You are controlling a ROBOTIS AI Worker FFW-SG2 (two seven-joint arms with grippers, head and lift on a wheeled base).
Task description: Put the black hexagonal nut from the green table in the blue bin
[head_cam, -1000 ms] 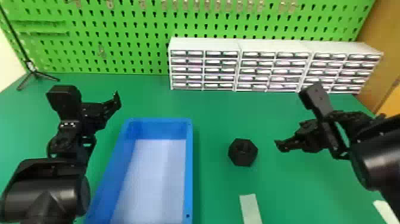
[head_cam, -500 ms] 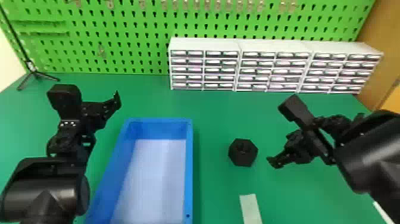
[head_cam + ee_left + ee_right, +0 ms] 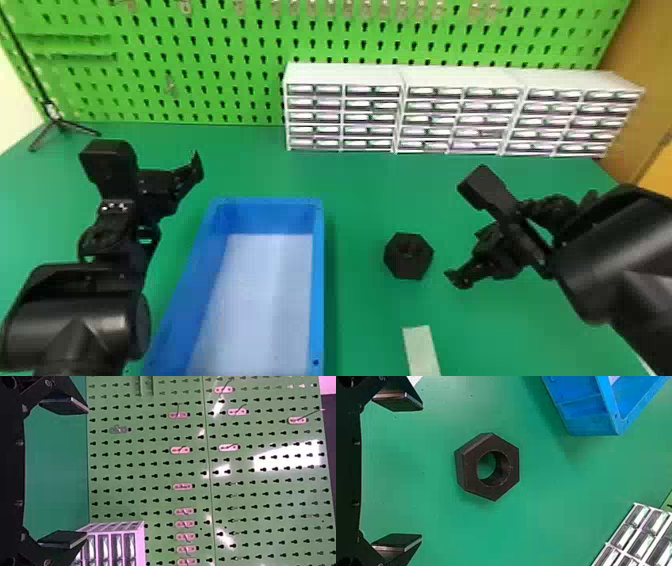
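The green desk (image 3: 370,320) carries everything of this work, and behind it stands the green pegboard (image 3: 150,469). Along the far side of the desk there is a row of white drawer cabinets (image 3: 345,75). Nearer to the robot is the blue bin (image 3: 318,295), open at the top, and I see no nut in the part of it that the head view gives. The right arm (image 3: 605,255) is the one which has just changed: compared with the earlier head views, it has come further to the left, toward the nut, so I judge that the approach is going on and the grasp is not yet made. Its right gripper (image 3: 421,472) is wide, with nothing between the two fingers. The left gripper (image 3: 86,473) is also wide and empty; it waits to the left of the bin, where it was before. The smallest is the black hexagonal nut (image 3: 407,260), lying flat on the desk between the bin and the right gripper, and it has kept its place. In the right wrist view it lies ahead of the fingers, so probably the gripper must still advance and go lower before it closes.
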